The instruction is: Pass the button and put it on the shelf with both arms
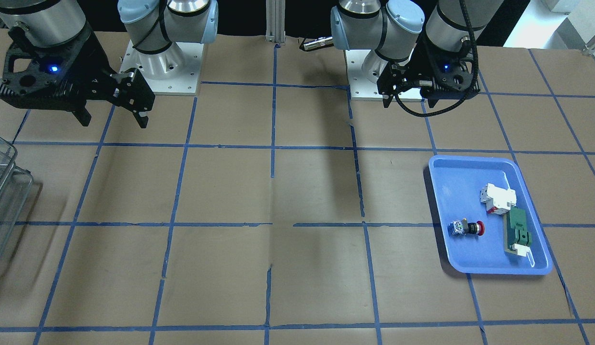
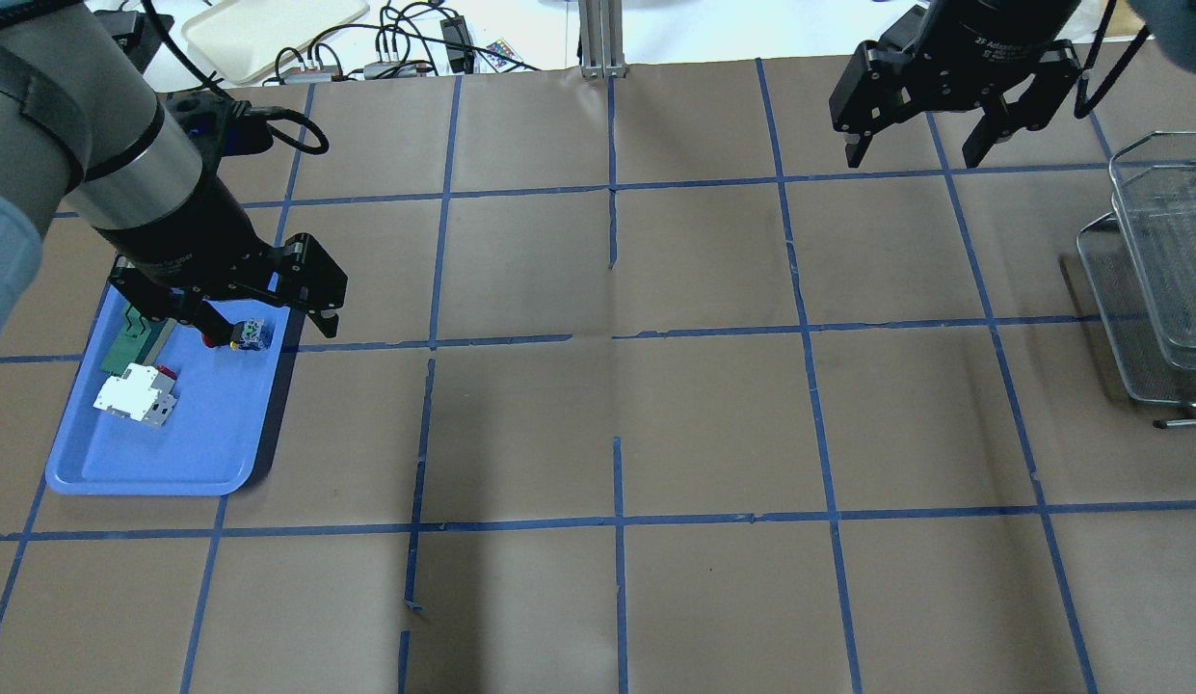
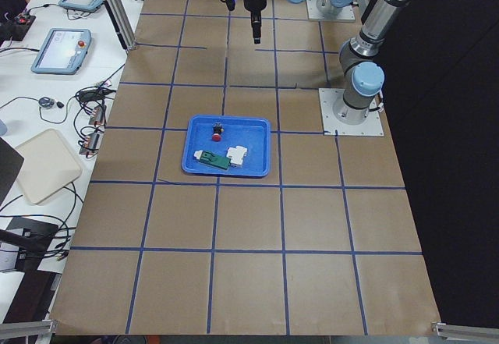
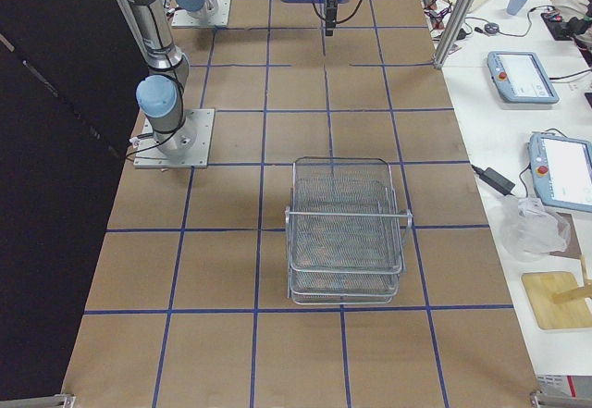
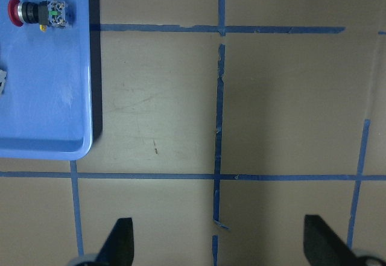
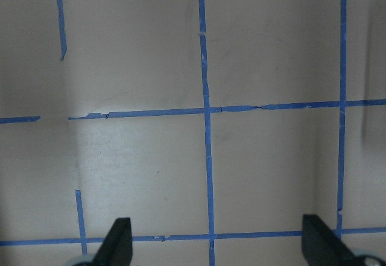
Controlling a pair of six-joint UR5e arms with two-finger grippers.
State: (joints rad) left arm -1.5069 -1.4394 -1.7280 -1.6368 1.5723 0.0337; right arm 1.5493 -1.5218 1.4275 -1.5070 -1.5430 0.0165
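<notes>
The button (image 1: 467, 228), with a red head, black body and blue-white rear block, lies on its side in the blue tray (image 1: 470, 191). It also shows in the overhead view (image 2: 239, 334) and at the top left of the left wrist view (image 5: 37, 11). My left gripper (image 2: 267, 326) is open and empty, high over bare table beside the tray; its fingertips (image 5: 120, 242) stand wide apart. My right gripper (image 2: 913, 159) is open and empty, high over bare table (image 6: 217, 242). The wire-mesh shelf (image 2: 1156, 270) stands at the table's right end, also seen in the exterior right view (image 4: 344, 232).
In the tray, a white-and-red breaker block (image 1: 497, 197) and a green flat part (image 1: 518, 232) lie beside the button. Blue tape lines grid the brown table. Cables and tablets lie on a side bench (image 3: 62, 47) beyond the table's far edge.
</notes>
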